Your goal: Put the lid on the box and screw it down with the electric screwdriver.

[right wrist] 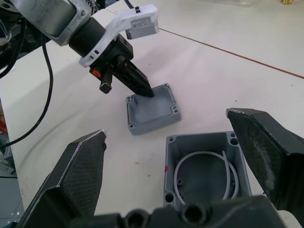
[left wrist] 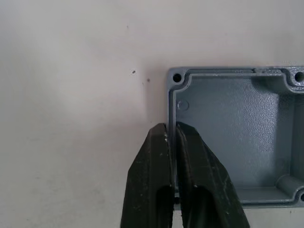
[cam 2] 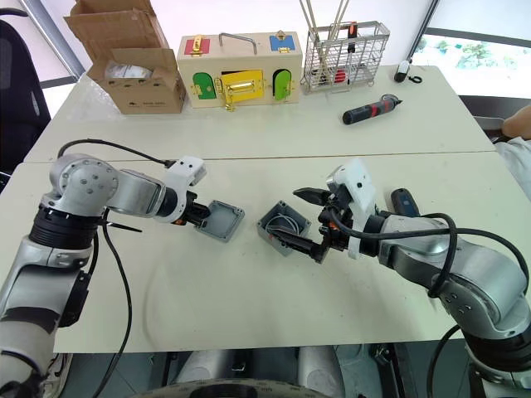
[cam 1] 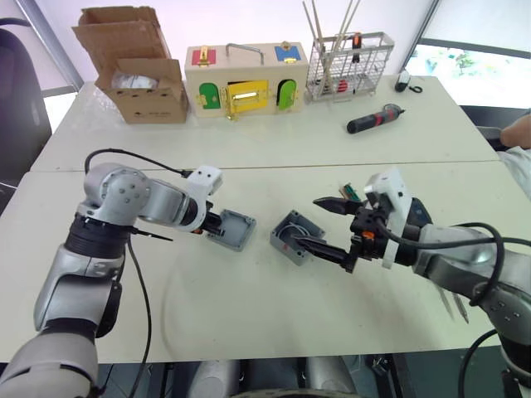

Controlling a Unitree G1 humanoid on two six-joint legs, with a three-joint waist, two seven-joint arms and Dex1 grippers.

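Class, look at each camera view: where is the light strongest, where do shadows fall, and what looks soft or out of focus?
Head views: bright daylight behind the table washes out the background; soft shadows lie under both arms. Left wrist view: the left gripper, shut on the rim of the lid, looks slightly soft. Right wrist view: the open right gripper's fingers are near and blurred; the box is sharper.

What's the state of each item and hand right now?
lid: off the box, inner side up, rim pinched by left hand.
box: open, white wire coiled inside.
left hand: shut on the lid's rim.
right hand: open, either side of the box.
electric screwdriver: lying on table, untouched.
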